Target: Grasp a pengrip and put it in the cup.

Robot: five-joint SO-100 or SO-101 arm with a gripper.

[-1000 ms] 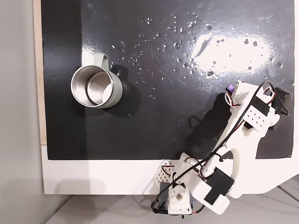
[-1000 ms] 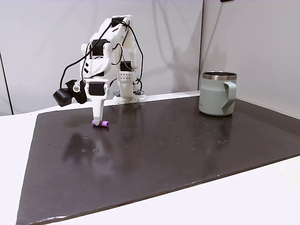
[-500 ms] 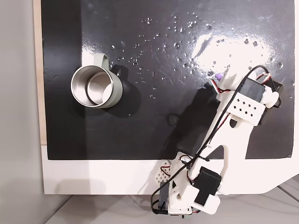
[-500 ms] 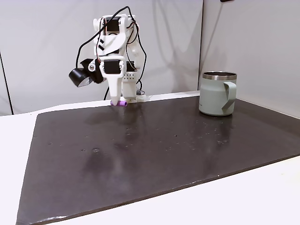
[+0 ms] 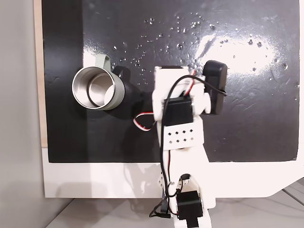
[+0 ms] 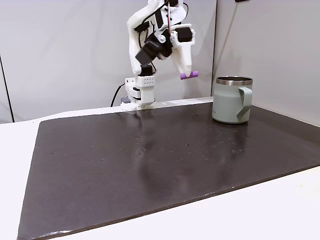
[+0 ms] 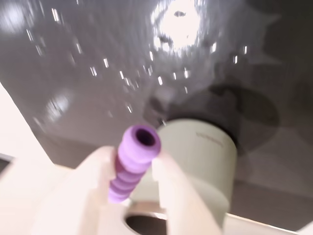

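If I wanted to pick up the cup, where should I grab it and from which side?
Probably by the handle, the one part that sticks out from the round body of the cup. In the side fixed view it faces the camera and a bit right, so come from that side, away from the end effector with the pengrip. The cup stands upright, so pinching the rim from above should also work.

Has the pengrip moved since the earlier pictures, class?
Yes. The pengrip, clamped in the gripper, has risen off the mat and travelled rightward toward the mug in a fixed view.
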